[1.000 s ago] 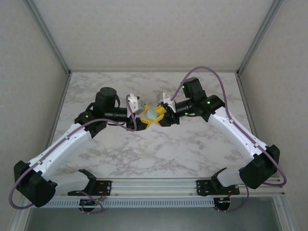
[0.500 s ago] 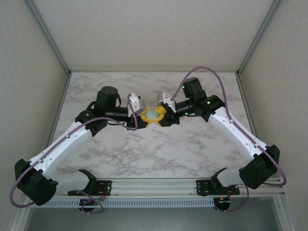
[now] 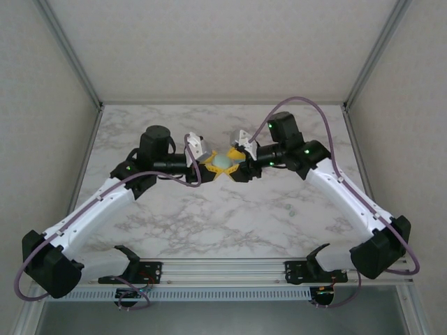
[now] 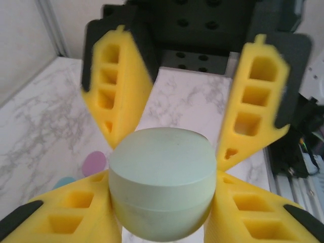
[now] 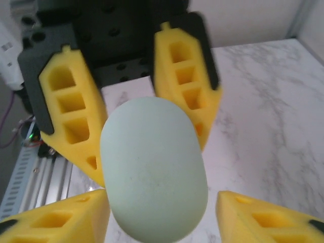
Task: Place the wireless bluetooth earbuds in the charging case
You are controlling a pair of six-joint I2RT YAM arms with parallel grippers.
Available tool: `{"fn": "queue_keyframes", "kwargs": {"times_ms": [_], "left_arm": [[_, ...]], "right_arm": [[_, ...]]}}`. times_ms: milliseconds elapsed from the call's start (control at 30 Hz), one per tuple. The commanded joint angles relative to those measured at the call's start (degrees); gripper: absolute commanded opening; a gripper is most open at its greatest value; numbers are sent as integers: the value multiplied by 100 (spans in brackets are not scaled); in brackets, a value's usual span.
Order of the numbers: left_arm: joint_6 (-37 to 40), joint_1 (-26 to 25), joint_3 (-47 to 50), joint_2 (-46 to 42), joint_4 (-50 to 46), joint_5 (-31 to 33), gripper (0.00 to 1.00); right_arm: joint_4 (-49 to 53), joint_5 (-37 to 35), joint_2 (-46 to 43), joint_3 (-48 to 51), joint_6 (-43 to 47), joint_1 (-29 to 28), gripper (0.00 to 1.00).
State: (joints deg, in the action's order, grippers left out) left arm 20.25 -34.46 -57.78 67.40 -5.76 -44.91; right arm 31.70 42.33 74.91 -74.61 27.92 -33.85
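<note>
Nearest to us, two pale green earbuds are lying close together on the marble bench [image 3: 209, 223], on the right arm's side and well apart from both grippers. Farther in, over the middle of the bench, the two arms are meeting head-on around the charging case [image 3: 222, 162], a closed pale green shell that is hanging clear of the surface. The left gripper [image 3: 211, 166] is clamping the case, its yellow fingers [image 4: 76, 212] pressing on both sides of it. The right gripper [image 3: 235, 165] is standing with its fingers [image 5: 263, 217] spread, and we are seeing a clear gap between one of them and the case. Beyond the case in the left wrist view, a pink-purple charging case and a teal charging case are lying on the bench, just beside each other.
</note>
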Motion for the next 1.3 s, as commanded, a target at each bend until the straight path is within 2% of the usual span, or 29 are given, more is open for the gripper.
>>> {"fn": "queue_keyframes", "kwargs": {"times_ms": [0,100,200,267,500,767,1067,1267], "left_arm": [[-1006,-89,533,-273,1788,496,19],[-1539,-96,1008,-391,3007,945,17],[-2032,-96,1390,-431,4146,1343,16],[-2274,-103,1462,-388,4554,1405,16],[-2528,-235,1325,-159,4821,1237,16],[-2440,-342,1213,-86,4742,1308,16],[-2393,-342,1172,-113,4558,1326,16],[-2403,-351,1154,-134,4507,1256,16]], "right_arm": [[-920,-703,-650,340,-1413,135,68],[-1173,-1239,-952,419,-2737,266,74],[-1003,-1359,-1025,281,-3759,427,73],[-857,-1103,-980,131,-4304,462,73],[-577,-334,-531,-344,-5315,453,71],[-362,308,-106,-763,-5371,389,68],[-164,443,10,-737,-4990,318,68],[-186,121,73,-733,-4984,317,67]]}}
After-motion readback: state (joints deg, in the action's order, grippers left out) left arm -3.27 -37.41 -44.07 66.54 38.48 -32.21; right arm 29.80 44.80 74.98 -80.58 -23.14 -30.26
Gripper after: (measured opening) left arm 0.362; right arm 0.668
